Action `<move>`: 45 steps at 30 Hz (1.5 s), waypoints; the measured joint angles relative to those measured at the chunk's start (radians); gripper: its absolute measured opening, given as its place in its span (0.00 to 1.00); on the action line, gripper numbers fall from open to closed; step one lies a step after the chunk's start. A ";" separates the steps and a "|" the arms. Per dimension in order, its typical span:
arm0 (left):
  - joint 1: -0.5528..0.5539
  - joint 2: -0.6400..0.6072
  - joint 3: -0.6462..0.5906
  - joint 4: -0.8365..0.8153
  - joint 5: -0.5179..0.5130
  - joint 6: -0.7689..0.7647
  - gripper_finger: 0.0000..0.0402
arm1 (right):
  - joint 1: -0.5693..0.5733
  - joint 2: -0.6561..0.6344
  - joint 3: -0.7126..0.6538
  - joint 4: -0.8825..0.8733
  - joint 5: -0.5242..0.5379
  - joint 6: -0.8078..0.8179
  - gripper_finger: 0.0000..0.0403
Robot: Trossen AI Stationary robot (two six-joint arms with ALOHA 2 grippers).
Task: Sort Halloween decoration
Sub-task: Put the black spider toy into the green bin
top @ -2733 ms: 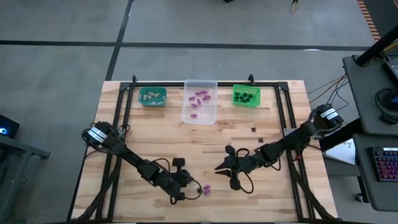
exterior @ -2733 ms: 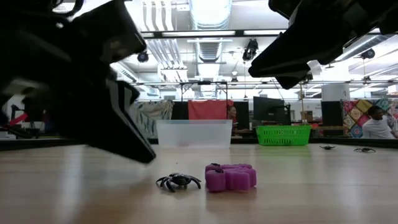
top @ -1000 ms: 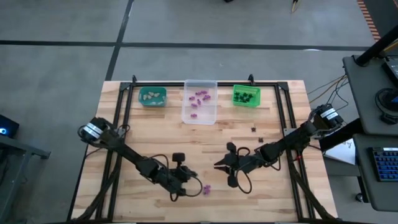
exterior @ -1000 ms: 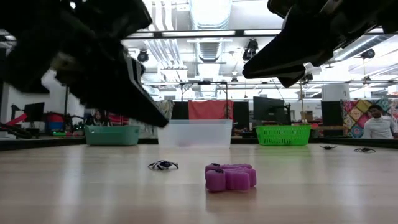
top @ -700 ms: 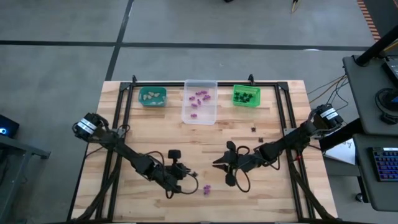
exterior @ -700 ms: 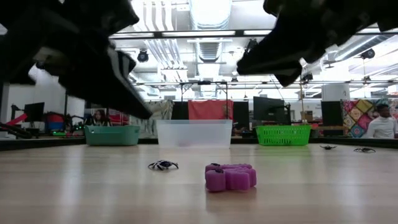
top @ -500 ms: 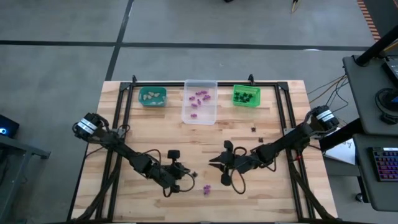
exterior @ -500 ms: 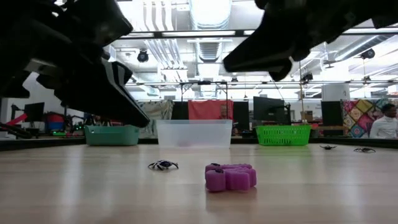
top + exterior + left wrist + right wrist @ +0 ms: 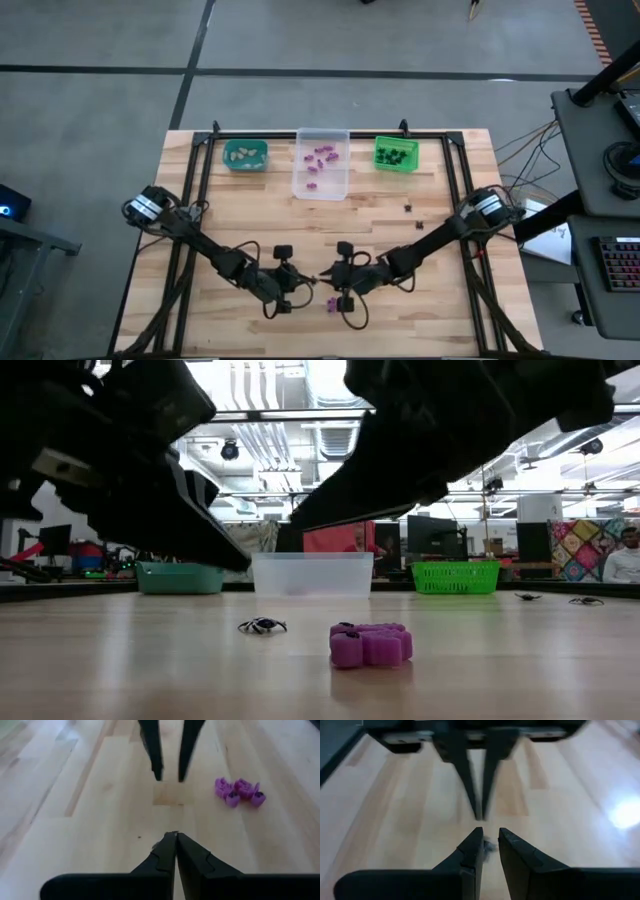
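Near the front of the desk [image 9: 240,215], both arms meet tip to tip. Right pincer [image 9: 333,281] stands narrowly parted, holding nothing visible, with the purple trinket [image 9: 331,302] just beside it, frontward; left pincer [image 9: 303,280], fully closed and empty, sits slightly farther. A black spider [image 9: 262,626] lies nearby.

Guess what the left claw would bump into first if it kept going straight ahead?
Probably the right claw, which faces the shut left claw head-on. The purple plastic trinket lies off to one side, though depth is hard to judge.
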 joint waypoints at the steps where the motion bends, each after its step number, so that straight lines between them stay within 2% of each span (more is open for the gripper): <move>1: 0.000 0.013 0.006 0.002 0.005 -0.003 0.00 | 0.000 0.005 0.009 -0.018 -0.004 0.000 0.13; 6: 0.004 0.050 0.007 0.006 0.000 -0.015 0.00 | -0.001 0.026 0.061 -0.180 0.003 0.028 0.13; 19: 0.025 0.131 0.004 0.048 0.016 -0.039 0.00 | 0.000 0.089 0.165 -0.259 0.001 0.062 0.14; 25: 0.029 0.119 -0.010 0.045 0.026 -0.033 0.00 | 0.000 0.084 0.186 -0.347 0.002 0.096 0.26; 33: 0.030 0.103 -0.021 0.036 0.032 -0.016 0.00 | 0.002 0.077 0.183 -0.370 0.001 0.110 0.43; 41: 0.030 0.100 -0.022 0.040 0.030 -0.045 0.00 | 0.004 0.055 0.240 -0.553 -0.042 0.272 0.46; 45: 0.030 0.093 -0.023 0.037 0.029 -0.034 0.00 | 0.013 0.055 0.243 -0.568 -0.060 0.307 0.47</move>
